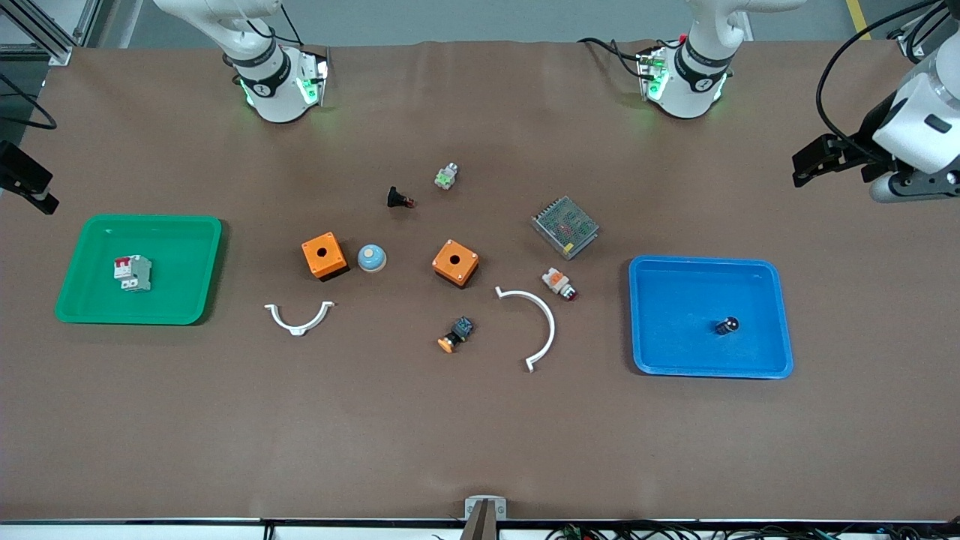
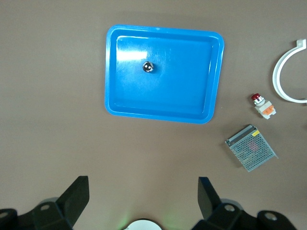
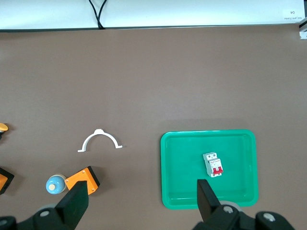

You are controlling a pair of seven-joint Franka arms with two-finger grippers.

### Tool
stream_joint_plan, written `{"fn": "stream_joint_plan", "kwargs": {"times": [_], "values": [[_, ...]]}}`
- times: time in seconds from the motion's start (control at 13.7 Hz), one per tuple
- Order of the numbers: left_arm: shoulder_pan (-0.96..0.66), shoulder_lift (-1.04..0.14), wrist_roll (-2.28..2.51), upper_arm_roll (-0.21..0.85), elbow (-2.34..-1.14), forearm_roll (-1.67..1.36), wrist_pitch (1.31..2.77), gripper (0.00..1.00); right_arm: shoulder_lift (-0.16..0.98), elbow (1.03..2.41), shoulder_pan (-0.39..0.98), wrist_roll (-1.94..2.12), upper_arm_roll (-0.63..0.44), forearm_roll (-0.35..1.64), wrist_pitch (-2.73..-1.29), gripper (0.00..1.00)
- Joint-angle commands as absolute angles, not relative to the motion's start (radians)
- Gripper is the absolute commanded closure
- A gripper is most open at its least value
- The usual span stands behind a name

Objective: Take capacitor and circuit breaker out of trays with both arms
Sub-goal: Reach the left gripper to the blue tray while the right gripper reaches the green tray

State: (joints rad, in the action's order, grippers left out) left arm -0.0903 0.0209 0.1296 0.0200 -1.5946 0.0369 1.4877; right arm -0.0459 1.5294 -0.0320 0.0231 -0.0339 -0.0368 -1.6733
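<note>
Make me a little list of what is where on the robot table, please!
capacitor: lying in the blue tray
breaker: lying in the green tray
left gripper: jaws open, empty, up over the left arm's end of the table
right gripper: jaws open, empty, up above the green tray's edge
between the trays: two orange boxes, two white curved pieces, a metal mesh box
task: both parts already sit in trays

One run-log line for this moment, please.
capacitor: in blue tray | breaker: in green tray | left gripper: open, empty | right gripper: open, empty
</note>
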Motion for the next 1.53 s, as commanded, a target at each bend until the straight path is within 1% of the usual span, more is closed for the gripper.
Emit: {"fn": "stream_joint_plan", "kwargs": {"times": [0.0,0.15,0.29,0.44,0.58,0.8,1.02,1.24,1.38,1.46], "values": [[-0.087,-0.031,0.1,0.02,-1.571,0.061,1.511,0.0,-0.035,1.505,-0.044,0.029,-0.029,-0.02,-1.664,0.0],[-0.075,-0.041,0.113,0.018,-1.612,0.063,1.56,0.0,-0.032,1.506,-0.043,0.032,-0.031,-0.02,-1.663,0.0],[-0.057,-0.038,0.114,0.02,-1.684,0.061,1.635,0.0,-0.008,1.506,-0.037,0.031,-0.029,-0.02,-1.666,0.0],[-0.054,-0.052,0.117,0.018,-1.725,0.061,1.689,0.0,0.029,1.505,-0.047,0.041,-0.029,-0.02,-1.667,0.0],[-0.035,-0.057,0.121,0.02,-1.797,0.061,1.776,0.0,0.047,1.522,-0.054,0.041,-0.034,-0.034,-1.672,0.0],[-0.035,-0.064,0.135,0.018,-1.909,0.064,1.925,0.0,0.136,1.534,-0.116,0.076,-0.034,-0.035,-1.667,0.0],[-0.032,-0.089,0.164,0.018,-1.96,0.064,2.018,0.0,0.216,1.532,-0.201,0.266,-0.034,-0.061,-1.721,0.0],[-0.035,-0.104,0.225,0.02,-2.025,0.066,2.117,0.0,0.3,1.537,-0.273,0.322,-0.034,-0.06,-1.759,0.0],[-0.034,-0.15,0.23,0.02,-2.042,0.064,2.173,0.01,0.348,1.552,-0.31,0.334,-0.032,-0.058,-1.795,0.0],[-0.032,-0.179,0.23,0.018,-2.042,0.064,2.195,0.02,0.354,1.587,-0.327,0.354,-0.032,-0.054,-1.836,0.0]]}}
